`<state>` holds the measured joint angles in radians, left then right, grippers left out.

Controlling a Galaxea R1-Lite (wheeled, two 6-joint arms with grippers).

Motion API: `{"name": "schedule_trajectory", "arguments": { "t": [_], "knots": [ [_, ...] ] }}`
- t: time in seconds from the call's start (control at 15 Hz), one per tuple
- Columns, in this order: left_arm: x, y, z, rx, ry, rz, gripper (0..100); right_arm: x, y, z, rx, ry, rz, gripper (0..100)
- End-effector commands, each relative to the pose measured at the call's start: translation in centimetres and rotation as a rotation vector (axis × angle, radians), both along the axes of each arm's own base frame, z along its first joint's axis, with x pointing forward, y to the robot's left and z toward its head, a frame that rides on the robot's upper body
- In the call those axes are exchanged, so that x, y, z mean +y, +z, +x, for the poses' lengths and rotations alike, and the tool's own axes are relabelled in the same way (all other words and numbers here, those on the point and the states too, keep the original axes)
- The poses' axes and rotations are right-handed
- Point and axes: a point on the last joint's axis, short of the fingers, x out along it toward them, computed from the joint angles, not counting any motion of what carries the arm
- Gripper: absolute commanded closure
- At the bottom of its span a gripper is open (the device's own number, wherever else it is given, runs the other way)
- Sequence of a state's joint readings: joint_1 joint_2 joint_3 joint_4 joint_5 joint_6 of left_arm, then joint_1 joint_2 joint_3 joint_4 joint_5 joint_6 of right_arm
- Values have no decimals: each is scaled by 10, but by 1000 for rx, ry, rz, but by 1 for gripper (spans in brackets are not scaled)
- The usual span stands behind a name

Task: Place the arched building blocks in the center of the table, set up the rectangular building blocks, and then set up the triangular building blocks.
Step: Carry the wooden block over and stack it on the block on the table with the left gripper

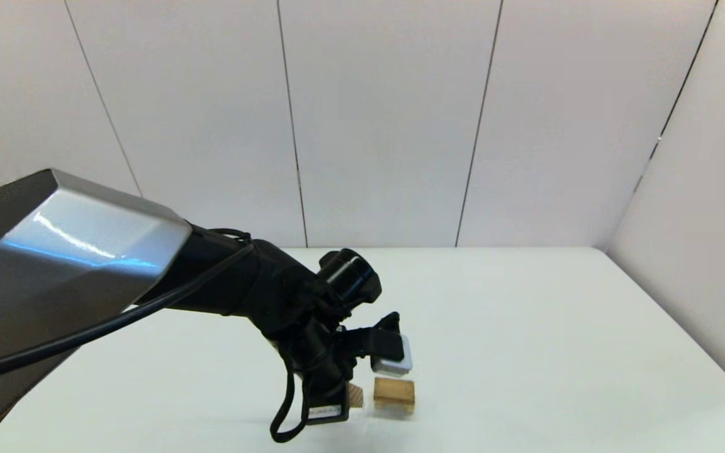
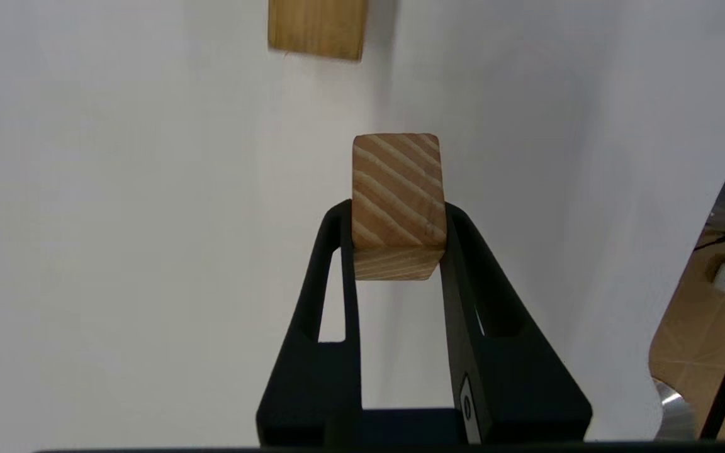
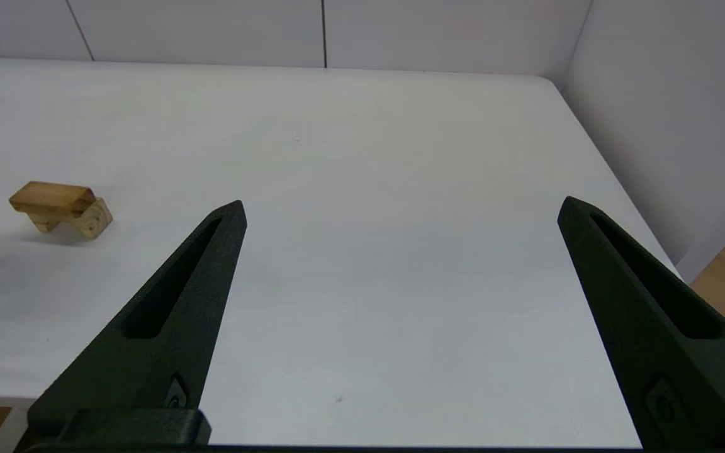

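Left tool (image 1: 351,396) low over the near middle of the tabletop (image 1: 526,352), clamped on a wood block (image 2: 398,201). Arched block (image 1: 394,394) sits on the tabletop just right of it, not touching. Right tool (image 3: 400,211) spread wide, well to the right, over the near edge.

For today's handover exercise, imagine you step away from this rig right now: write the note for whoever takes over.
The left gripper is shut on a small wooden block, seemingly the triangle, low over the table.
The right gripper is open and idle by the table's edge.
Beside the held block, a flat slab lies on a thicker piece, likely the arch.
Done: arch and slab appear stacked.
Left: set the triangle on top, then release.
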<state>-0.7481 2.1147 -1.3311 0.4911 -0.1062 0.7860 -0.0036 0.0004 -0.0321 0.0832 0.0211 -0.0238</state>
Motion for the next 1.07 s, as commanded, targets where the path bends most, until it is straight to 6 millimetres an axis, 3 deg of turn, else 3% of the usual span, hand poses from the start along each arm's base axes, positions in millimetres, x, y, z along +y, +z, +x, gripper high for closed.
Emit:
{"name": "schedule_trajectory", "arguments": {
  "t": [0.07, 0.53, 1.07],
  "knots": [
    [-9, 3, 4, 14, -30, -54, 100, 0, 0, 0, -1, 1, -1, 0],
    [-32, 7, 19, -25, -117, -124, 100, 0, 0, 0, -2, 1, -1, 0],
    [-45, -14, 32, 1, -150, -133, 100, 0, 0, 0, -1, 1, -1, 0]
  ]
}}
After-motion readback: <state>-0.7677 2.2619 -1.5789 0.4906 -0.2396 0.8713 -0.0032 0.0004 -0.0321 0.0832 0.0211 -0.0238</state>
